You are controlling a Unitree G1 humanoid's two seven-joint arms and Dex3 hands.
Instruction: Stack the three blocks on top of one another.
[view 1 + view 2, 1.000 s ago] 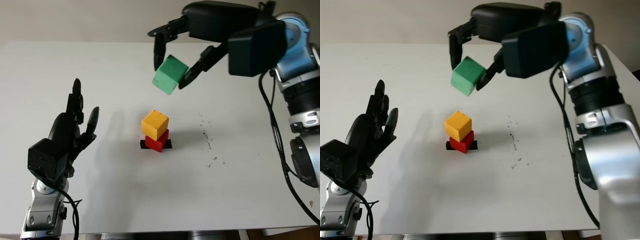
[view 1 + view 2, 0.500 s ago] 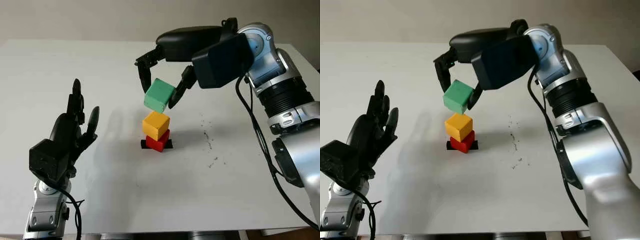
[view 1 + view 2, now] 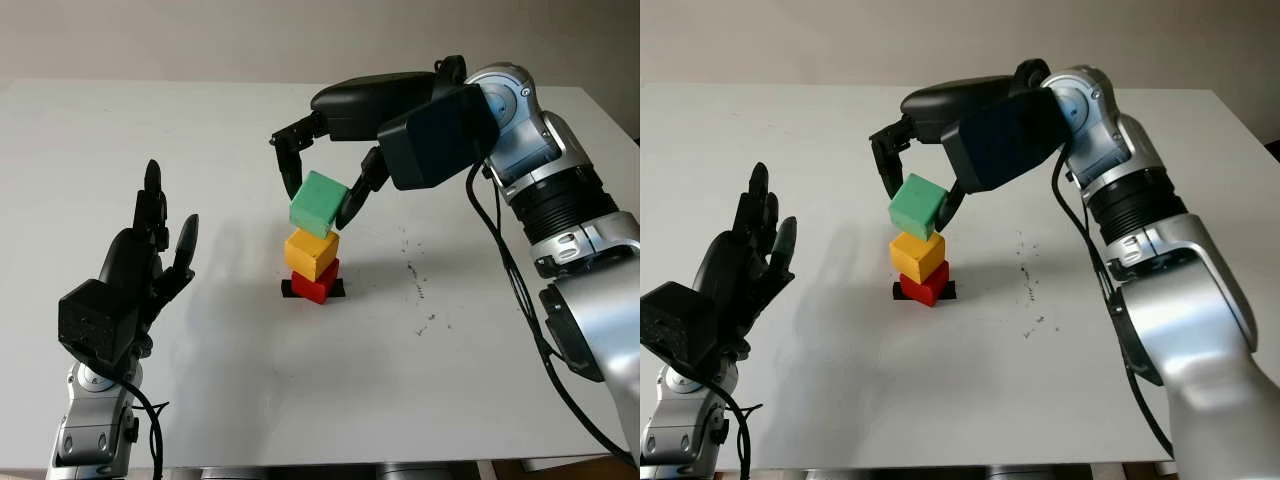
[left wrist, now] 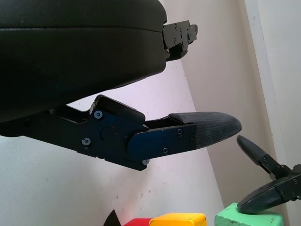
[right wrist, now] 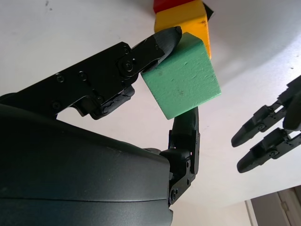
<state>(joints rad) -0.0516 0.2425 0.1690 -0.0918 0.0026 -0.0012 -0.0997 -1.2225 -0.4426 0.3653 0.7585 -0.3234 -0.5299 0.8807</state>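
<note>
— What has changed in the last second?

— The right hand [image 3: 322, 190], clamped on the green block [image 3: 319, 203], has come down from well above the table [image 3: 250, 400] and in over the stack. The block was high and off to the far side; now it sits just above the yellow block [image 3: 311, 252], close enough that I cannot tell whether the two touch.

— And the stack itself?

— The yellow block rests on the red block [image 3: 316, 283], which stands on a small black base marker [image 3: 288, 289] near the middle of the table. Neither has shifted.

— Is the green block square to them?

— No. It looks tilted and turned against the yellow one, and it hangs a little toward the far edge rather than dead centre.

— So where does that leave the task?

— Two blocks are stacked and the third is at the point of placement. I judge it needs levelling and a small lowering before the fingers let go; released askew, it could slide off or topple the pile.

— The other hand?

— The left hand [image 3: 140, 265] is open, raised near the table's left edge, well apart from the stack.
</note>
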